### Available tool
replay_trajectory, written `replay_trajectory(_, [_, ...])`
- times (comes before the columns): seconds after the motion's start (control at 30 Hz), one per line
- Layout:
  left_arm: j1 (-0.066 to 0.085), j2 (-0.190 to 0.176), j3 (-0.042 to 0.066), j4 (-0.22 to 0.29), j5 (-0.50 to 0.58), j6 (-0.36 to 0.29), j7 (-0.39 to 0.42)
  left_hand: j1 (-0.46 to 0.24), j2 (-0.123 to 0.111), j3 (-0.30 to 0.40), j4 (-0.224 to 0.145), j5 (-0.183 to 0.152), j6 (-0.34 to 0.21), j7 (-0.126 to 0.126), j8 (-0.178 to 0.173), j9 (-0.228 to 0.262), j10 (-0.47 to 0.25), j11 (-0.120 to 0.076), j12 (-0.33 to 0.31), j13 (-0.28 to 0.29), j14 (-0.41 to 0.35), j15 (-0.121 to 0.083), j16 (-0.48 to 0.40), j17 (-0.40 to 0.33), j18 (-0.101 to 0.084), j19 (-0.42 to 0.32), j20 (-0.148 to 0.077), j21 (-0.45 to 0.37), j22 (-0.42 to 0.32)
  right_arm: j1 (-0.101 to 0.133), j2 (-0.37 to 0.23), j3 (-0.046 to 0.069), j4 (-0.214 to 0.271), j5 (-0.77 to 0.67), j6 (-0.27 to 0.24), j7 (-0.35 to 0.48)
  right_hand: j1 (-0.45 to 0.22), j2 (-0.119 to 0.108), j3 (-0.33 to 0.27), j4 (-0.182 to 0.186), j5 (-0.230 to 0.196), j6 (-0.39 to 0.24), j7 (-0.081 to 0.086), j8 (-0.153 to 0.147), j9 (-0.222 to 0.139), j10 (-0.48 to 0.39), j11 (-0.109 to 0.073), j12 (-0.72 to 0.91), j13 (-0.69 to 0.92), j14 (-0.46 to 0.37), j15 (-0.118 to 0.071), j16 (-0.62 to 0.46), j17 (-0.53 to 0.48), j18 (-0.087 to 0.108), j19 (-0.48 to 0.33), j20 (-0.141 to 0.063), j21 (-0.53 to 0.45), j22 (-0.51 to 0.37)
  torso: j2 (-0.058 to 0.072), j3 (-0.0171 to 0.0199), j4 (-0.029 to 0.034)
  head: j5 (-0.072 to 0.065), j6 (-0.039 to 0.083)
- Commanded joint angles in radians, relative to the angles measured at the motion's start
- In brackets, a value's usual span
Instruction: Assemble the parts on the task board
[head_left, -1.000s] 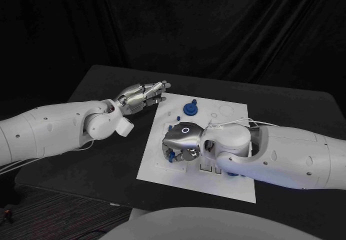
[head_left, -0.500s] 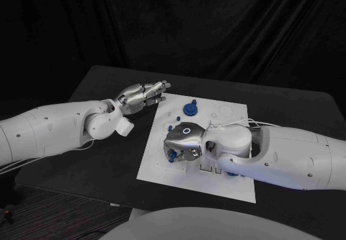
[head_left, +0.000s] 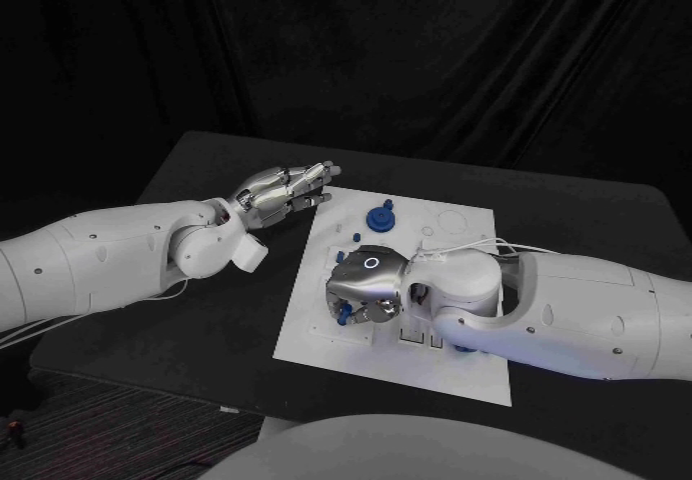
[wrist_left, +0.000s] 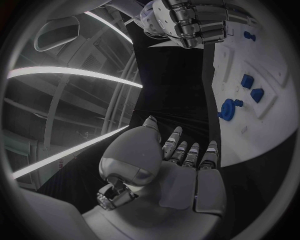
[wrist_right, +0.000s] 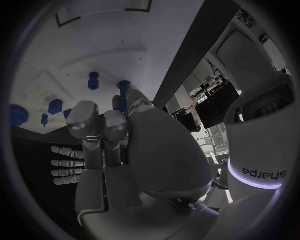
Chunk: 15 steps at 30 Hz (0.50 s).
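The white task board (head_left: 462, 225) lies in the middle of the table. My right hand (head_left: 364, 290) hovers low over its left half with fingers curled, pinching a small blue peg (wrist_right: 124, 94) whose tip shows below the fingers (head_left: 342, 319). A second blue peg (wrist_right: 94, 80) stands in the board just beyond it. A round blue part (head_left: 379, 215) stands near the board's far edge, with a small blue piece (head_left: 352, 232) beside it. My left hand (head_left: 289, 188) hangs over the black table off the board's far left corner, fingers straight and apart, holding nothing.
The left wrist view shows the board (wrist_left: 275, 55) with the round blue part (wrist_left: 229, 109), two smaller blue blocks (wrist_left: 247, 81) (wrist_left: 257, 95) and my right hand (wrist_left: 187, 20) above it. Another blue piece (head_left: 469, 348) peeks out under my right forearm.
My right hand has stayed in place over the board with the blue peg in it. The left arm has not moved.
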Motion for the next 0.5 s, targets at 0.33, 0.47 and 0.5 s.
replay_trajectory(0.33, [-0.001, 0.008, 0.001, -0.004, 0.007, 0.019, 0.012, 0.009, -0.002, 0.006, 0.001, 0.007, 0.007, 0.006, 0.006, 0.001, 0.003, 0.007, 0.004, 0.0, 0.0, 0.008, -0.004, -0.001, 0.01, 0.002, 0.007, 0.004, 0.001, -0.012, 0.008, 0.0, -0.007, -0.01, 0.015, 0.001, -0.042, -0.013, -0.003, 0.031, -0.027, -0.055, 0.016, -0.039, -0.024, 0.029, -0.038, -0.021, -0.003, -0.013, 0.022, -0.019, -0.015, -0.006, -0.019, 0.013, -0.038, 0.125, 0.001, 0.0001, 0.0002, -0.004, 0.0])
replay_trajectory(0.47, [-0.001, 0.008, 0.001, -0.006, 0.007, 0.021, 0.011, 0.009, -0.002, 0.007, 0.002, 0.007, 0.009, 0.006, 0.006, 0.001, 0.003, 0.007, 0.004, 0.0, 0.0, 0.009, -0.004, -0.001, 0.011, 0.002, 0.007, 0.004, 0.002, -0.016, 0.009, 0.0, -0.01, -0.01, 0.019, -0.004, -0.046, -0.016, -0.003, 0.035, -0.032, -0.061, 0.019, -0.044, -0.028, 0.022, -0.034, -0.024, -0.002, -0.02, 0.026, -0.026, -0.024, -0.004, -0.027, 0.017, -0.057, 0.121, 0.001, -0.0002, 0.0005, -0.004, 0.0])
replay_trajectory(0.5, [-0.001, 0.008, 0.001, -0.006, 0.007, 0.021, 0.011, 0.009, -0.002, 0.007, 0.002, 0.007, 0.009, 0.006, 0.006, 0.001, 0.003, 0.007, 0.004, 0.0, 0.0, 0.009, -0.004, -0.001, 0.011, 0.002, 0.007, 0.004, 0.002, -0.017, 0.009, 0.0, -0.01, -0.01, 0.02, -0.007, -0.047, -0.017, -0.003, 0.036, -0.033, -0.065, 0.02, -0.045, -0.029, 0.017, -0.033, -0.025, -0.003, -0.022, 0.027, -0.028, -0.026, -0.003, -0.029, 0.017, -0.062, 0.12, 0.001, -0.0001, 0.0001, -0.003, 0.0])
